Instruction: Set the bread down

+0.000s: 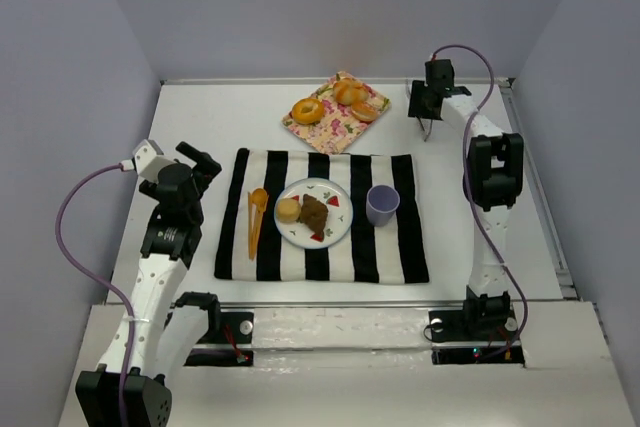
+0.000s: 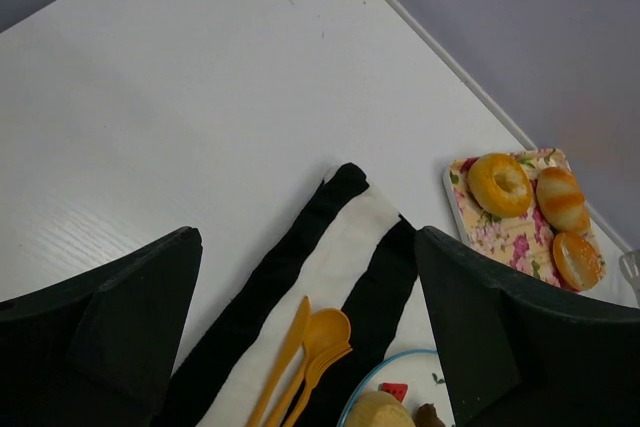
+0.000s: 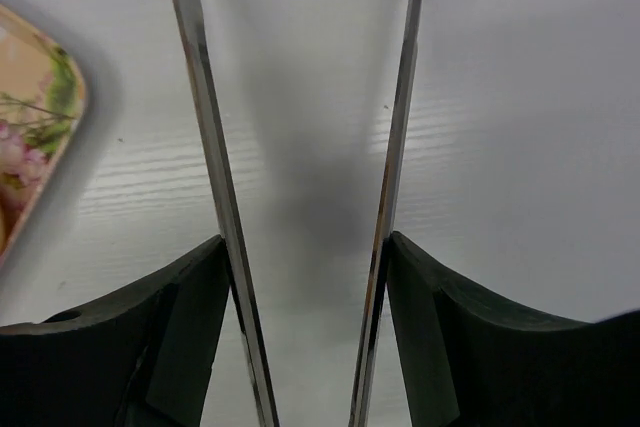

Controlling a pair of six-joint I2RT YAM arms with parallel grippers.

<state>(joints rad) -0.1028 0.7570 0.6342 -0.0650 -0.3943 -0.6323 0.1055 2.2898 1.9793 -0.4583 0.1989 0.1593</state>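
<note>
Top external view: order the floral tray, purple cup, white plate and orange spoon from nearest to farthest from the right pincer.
1. Floral tray, far side, just left of the right pincer holding metal tongs.
2. Purple cup, right part of the striped cloth.
3. White plate, cloth's middle.
4. Orange spoon, cloth's left part.

The right gripper (image 3: 305,257) clasps slim silver metal tongs (image 3: 204,117), blades apart above a white table (image 3: 520,147); a flowered tray (image 3: 30,117) edges in at left.
</note>
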